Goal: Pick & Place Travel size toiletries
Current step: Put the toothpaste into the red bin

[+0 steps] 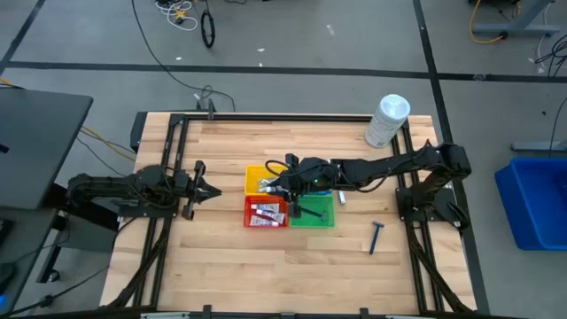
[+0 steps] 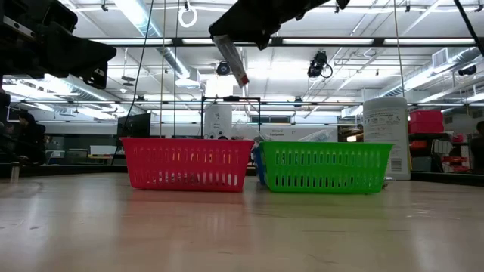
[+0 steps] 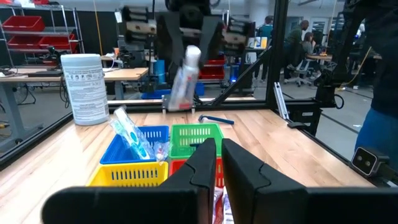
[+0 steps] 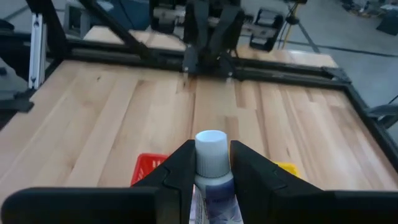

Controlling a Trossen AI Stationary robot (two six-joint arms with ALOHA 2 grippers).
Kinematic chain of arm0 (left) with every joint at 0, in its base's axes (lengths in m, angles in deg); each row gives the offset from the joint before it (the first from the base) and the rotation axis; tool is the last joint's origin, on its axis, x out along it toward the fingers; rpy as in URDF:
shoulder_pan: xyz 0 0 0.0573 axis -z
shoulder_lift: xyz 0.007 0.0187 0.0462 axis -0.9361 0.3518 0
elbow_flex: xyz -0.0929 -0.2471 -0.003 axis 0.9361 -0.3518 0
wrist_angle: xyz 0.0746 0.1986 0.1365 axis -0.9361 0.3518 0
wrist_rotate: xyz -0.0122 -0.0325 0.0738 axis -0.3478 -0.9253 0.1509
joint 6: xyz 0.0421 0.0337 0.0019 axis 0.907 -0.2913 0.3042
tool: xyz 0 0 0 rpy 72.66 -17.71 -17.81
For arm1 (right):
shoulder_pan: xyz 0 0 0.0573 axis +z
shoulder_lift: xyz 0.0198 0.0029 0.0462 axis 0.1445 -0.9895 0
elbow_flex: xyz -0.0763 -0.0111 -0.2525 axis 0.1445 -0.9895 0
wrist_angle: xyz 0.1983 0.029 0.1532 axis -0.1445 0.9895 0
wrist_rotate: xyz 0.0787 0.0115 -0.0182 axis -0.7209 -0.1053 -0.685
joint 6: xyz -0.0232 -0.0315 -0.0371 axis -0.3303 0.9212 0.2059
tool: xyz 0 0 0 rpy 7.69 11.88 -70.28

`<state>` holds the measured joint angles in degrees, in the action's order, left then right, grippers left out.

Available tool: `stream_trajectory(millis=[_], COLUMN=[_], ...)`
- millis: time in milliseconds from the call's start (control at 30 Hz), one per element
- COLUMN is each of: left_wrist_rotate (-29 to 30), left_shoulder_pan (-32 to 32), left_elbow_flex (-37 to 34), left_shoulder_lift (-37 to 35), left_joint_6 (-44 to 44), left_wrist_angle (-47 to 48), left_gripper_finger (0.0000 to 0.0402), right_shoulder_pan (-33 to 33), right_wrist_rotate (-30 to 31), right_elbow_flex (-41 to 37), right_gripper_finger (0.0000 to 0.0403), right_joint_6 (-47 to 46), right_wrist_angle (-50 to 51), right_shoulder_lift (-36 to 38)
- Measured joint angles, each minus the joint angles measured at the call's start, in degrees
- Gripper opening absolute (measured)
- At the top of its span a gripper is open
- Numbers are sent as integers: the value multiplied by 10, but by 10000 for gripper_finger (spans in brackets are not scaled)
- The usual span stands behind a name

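A small white tube (image 3: 185, 79) with a white cap (image 4: 211, 151) hangs tilted above the baskets, its long axis slanting off vertical in the low view, clamped between the fingers (image 4: 180, 167) of the right gripper (image 1: 285, 185). The right arm (image 1: 390, 166) reaches nearly level across the table (image 1: 221, 266) from the right side (its wrist over the seam between yellow basket (image 1: 254, 180) and red basket (image 1: 265, 213)). More tubes lie in the red basket; a blue razor (image 1: 376, 237) rests on the bare wood, well apart from the green basket (image 1: 314, 213). The left gripper (image 1: 197, 190) waits at the left, fingers pressed together around nothing.
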<state>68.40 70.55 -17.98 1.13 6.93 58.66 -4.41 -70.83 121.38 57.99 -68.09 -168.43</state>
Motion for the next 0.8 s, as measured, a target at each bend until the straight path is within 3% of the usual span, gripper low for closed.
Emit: stream_trajectory(millis=[800], left_wrist_rotate=[0], left_shoulder_pan=[0], left_elbow_flex=[0], left_shoulder_lift=[0], left_joint_6=[0], left_wrist_angle=[-1], left_gripper_finger=[32], right_shoulder_pan=[10], right_wrist_rotate=[1], right_elbow_flex=[-1], right_gripper_finger=[99], right_joint_6=[-11], right_wrist_angle=[-49], right_shoulder_lift=[-111])
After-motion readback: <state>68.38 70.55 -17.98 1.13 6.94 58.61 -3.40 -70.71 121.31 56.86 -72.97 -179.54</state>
